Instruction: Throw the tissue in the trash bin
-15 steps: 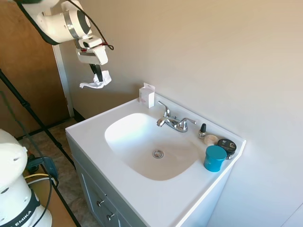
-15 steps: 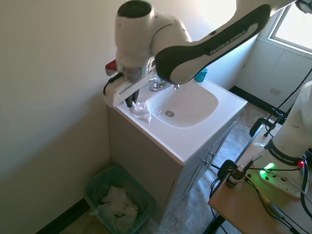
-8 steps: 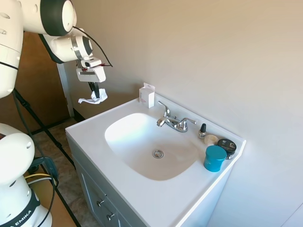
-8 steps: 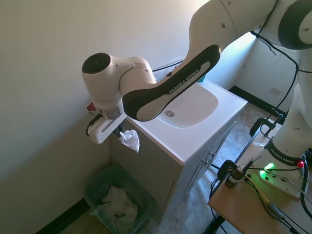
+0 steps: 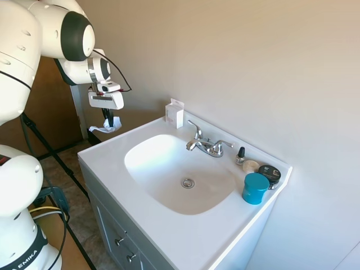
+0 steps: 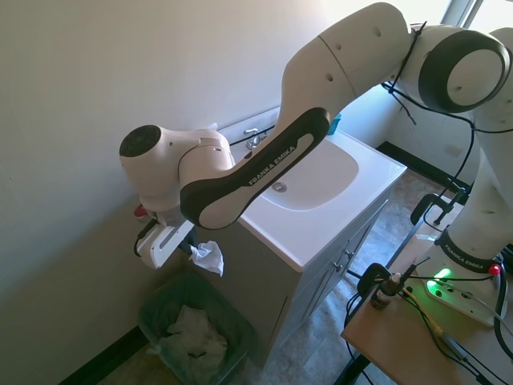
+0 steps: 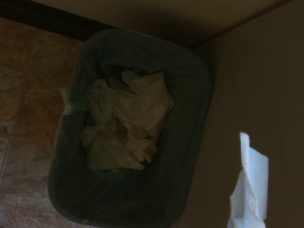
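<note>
The jaws (image 6: 195, 249) gripped the tissue (image 6: 208, 258), which stuck out sideways beside the vanity's side, directly above the open trash bin (image 6: 152, 309) on the floor.

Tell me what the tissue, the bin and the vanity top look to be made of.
Tissue, pinched in the pincer: thin white paper, ragged limp folds.
Bin: probably dark green plastic, with thin, slightly see-through walls; crumpled paper inside.
Vanity top: glossy white one-piece surface, basin moulded in; ceramic or cast resin, can't tell which.
</note>
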